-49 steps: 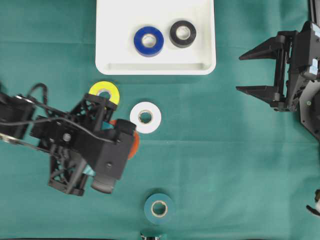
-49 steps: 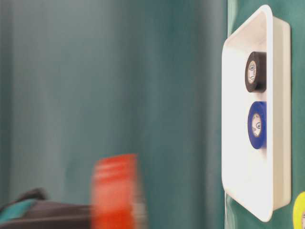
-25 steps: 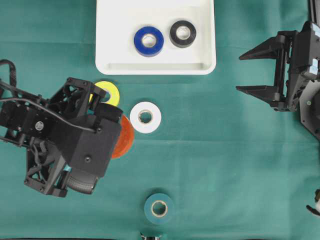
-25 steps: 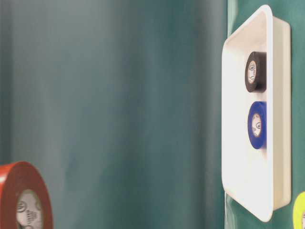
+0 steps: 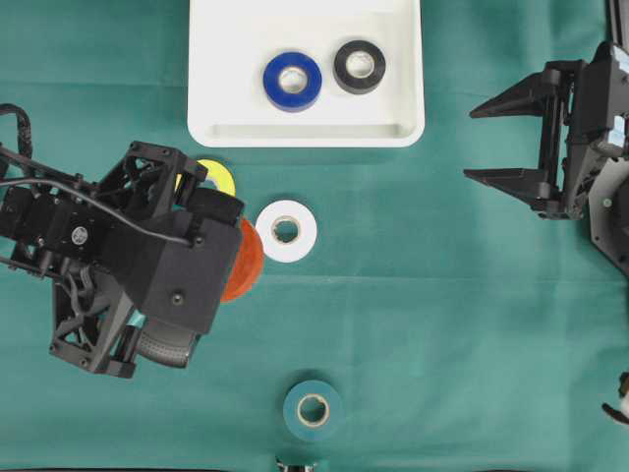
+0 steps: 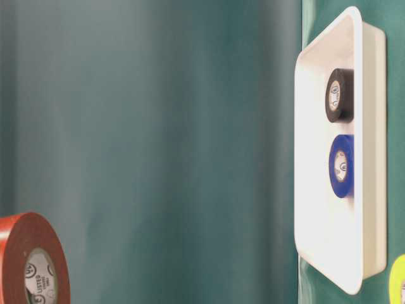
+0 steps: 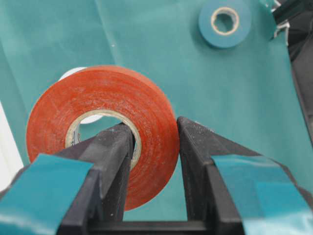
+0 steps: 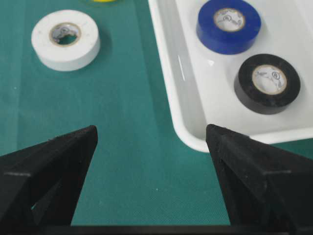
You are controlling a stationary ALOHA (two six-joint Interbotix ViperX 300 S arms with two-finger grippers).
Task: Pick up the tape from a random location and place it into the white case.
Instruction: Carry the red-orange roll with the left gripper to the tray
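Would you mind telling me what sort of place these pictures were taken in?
Most likely a robotics lab bench set up for manipulation trials. A green cloth covers the table, two black robot arms flank it, and colored electrical tape rolls lie scattered beside a white case, the left gripper pinching an orange-red tape roll.

The left arm reached in from the left edge, its wrist bent so that the bulky black housing hid most of the left claw (image 7: 154, 147) from above. That claw was clamped on the wall of a red tape roll (image 7: 102, 125), one finger inside the core and one outside. The right claw (image 5: 511, 141) stood at the far right, its fingers spread wide and gripping nothing.
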